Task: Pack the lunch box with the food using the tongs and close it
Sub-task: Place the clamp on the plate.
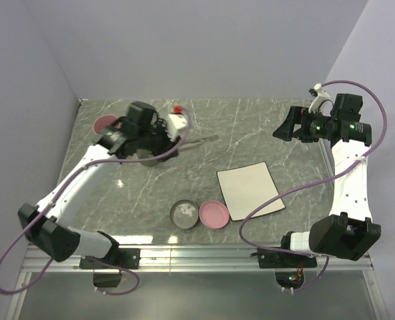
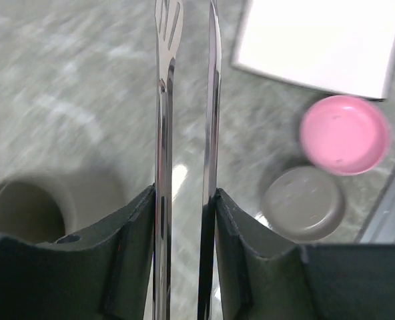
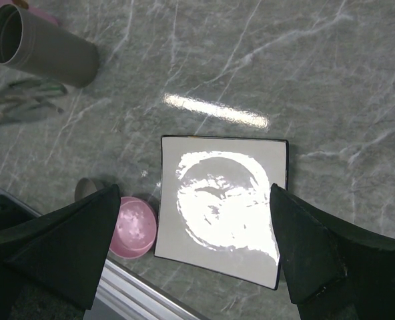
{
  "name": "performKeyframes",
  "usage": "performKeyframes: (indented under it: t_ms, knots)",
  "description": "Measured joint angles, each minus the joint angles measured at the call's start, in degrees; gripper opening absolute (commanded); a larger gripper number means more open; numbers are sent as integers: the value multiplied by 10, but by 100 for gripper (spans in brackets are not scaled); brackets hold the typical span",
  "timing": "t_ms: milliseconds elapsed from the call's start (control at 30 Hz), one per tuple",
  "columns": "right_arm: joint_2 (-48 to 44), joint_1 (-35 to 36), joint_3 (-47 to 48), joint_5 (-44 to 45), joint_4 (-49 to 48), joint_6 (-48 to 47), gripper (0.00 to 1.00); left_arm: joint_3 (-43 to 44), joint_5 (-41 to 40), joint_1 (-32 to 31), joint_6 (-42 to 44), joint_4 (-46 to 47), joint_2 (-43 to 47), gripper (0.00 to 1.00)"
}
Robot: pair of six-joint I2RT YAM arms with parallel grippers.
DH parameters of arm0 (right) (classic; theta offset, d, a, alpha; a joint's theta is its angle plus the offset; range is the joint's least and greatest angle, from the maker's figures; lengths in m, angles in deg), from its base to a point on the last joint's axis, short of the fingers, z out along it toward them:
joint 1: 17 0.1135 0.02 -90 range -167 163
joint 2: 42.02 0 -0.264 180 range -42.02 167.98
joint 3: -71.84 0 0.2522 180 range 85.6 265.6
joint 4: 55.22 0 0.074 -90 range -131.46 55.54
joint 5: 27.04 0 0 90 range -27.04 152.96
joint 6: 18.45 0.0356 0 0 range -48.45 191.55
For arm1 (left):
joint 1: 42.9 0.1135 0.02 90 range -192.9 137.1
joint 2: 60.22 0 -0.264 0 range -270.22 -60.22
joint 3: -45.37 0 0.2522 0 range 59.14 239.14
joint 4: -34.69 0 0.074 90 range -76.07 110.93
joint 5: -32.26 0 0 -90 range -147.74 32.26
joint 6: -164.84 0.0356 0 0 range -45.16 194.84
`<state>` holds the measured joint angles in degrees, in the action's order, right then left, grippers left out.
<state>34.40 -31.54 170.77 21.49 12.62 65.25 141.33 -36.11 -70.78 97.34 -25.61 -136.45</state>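
Silver tongs (image 2: 163, 133), pinched by left claw (image 2: 184, 195), show slots at one tip only.

The top camera looks down from above and behind the arm bases, taking in the whole table (image 1: 251, 133). The left wrist camera sits well above the surface, facing forward. The right wrist camera looks down from higher up. All three views share the white plate (image 1: 249, 190) and the pink dish (image 1: 213, 214).

Even overhead light — white glare on the plate (image 3: 217, 200), motion blur behind the sharp tongs (image 2: 163, 133)
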Motion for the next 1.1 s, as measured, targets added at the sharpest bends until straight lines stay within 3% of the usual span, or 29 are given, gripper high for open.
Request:
performKeyframes:
  t_ms: [200, 467, 733, 1100]
  knots:
    - [0, -28, 0, -2, 0, 5, 100, -4, -19, -135, -15, 86, -95, 44]
    - [0, -82, 0, -25, -1, 12, 100, -14, -51, -237, -38, 219, -205, 46]
    - [0, -105, 0, -48, -5, 20, 100, 19, -70, -280, -40, 263, -317, 48]
    - [0, -105, -1, -59, -5, 22, 100, 77, -80, -287, -46, 309, -384, 50]
